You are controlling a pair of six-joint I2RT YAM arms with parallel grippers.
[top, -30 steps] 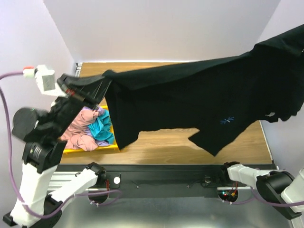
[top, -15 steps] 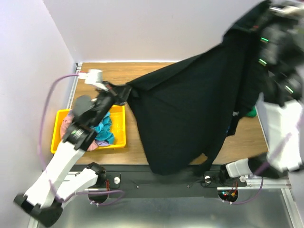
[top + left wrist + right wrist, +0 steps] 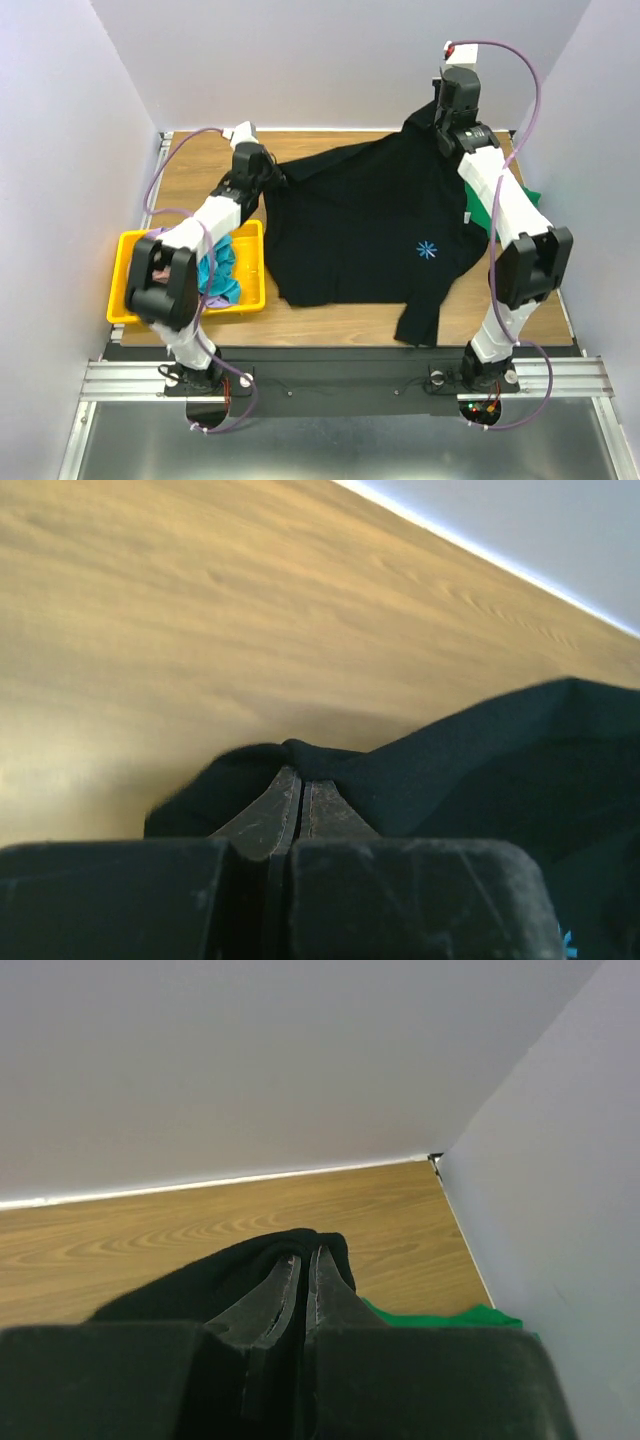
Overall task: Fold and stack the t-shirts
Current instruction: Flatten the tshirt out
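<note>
- Wooden table, black t-shirt spread across it.
- Left gripper clamped on the shirt's far-left edge.
- Right gripper clamped on its far-right edge.

Wooden table: light-brown top, with grain seen running lengthwise in both wrist views. Three plain walls are set tight around the table.

The back wall stands along the table's far edge and is pale grey-white and unmarked. A thin white seam is noted where it meets the wood.

The left wall and right wall rise from the table's side edges and are tinted faint lavender. The back and right walls are joined at the table's far right corner.

A black strip is fixed along the table's near edge, with aluminium rails at its ends. A brushed grey metal sheet is laid nearer still.

Table and walls are lit evenly and softly.
</note>
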